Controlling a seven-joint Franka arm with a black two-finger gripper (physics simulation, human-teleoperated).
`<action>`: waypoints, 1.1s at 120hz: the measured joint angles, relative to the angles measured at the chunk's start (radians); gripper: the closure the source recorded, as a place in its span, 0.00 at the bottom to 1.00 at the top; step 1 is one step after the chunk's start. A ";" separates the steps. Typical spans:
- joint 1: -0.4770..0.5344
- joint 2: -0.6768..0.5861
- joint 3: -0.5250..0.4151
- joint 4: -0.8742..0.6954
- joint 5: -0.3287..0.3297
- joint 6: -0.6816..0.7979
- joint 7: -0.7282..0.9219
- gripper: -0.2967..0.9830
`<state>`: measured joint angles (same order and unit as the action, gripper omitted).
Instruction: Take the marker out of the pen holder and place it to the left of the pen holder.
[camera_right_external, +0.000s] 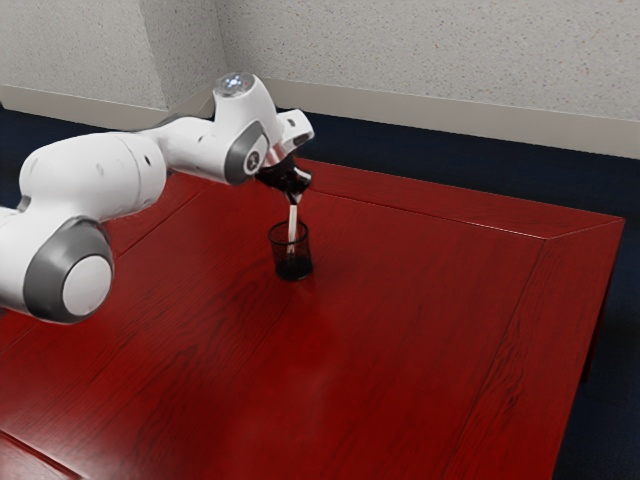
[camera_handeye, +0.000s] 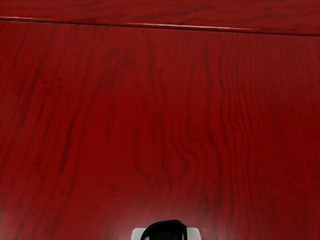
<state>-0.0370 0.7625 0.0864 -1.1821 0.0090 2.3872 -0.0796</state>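
Observation:
In the exterior view the black gripper (camera_right_external: 294, 196) points down right above the pen holder, at the upper end of the marker; how its jaws stand is too small to make out. The slim white marker (camera_right_external: 292, 225) stands nearly upright, its lower part inside the pen holder and its upper part rising above the rim. The dark, see-through mesh pen holder (camera_right_external: 293, 266) is upright on the table. At the wrist view's lower edge a black rounded shape (camera_handeye: 167, 229) is partly in sight, with pale pieces on both sides of it; I cannot tell what it is.
The glossy red wooden table (camera_right_external: 400, 340) extends around the pen holder, with a raised seam near its far edge. The white arm reaches in over it from the exterior view's left. Behind the table are dark blue carpet and a speckled wall (camera_right_external: 430, 60).

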 joint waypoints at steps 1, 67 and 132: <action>0.000 -0.003 0.000 -0.001 0.002 -0.001 -0.001 0.84; 0.004 -0.330 0.050 -0.237 0.071 -0.205 -0.034 0.85; 0.105 -0.081 0.053 -0.055 0.189 -0.572 -0.025 0.85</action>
<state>0.0681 0.6815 0.1393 -1.2368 0.1981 1.8150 -0.1050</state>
